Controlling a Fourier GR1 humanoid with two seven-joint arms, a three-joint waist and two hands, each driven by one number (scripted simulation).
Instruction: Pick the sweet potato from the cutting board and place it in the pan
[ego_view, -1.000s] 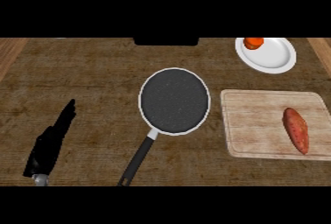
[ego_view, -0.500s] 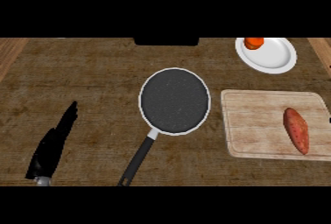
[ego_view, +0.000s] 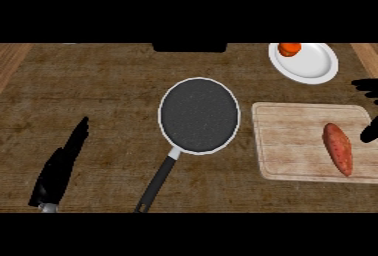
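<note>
Right hand newly at right edge, sweet potato on cutting board

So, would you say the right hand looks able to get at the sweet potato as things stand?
Probably yes. The right hand shows at the view's right edge, just beyond the cutting board, and the sweet potato lies uncovered near that side, nothing between them.

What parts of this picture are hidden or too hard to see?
- Right hand, head view: only dark fingertips poke in at the right edge, so the rest is cut off and its pose is unclear.
- Left hand, head view: seen as a dark shape, its forearm cut off at the bottom.
- Orange thing on the white plate: too small to name.
</note>
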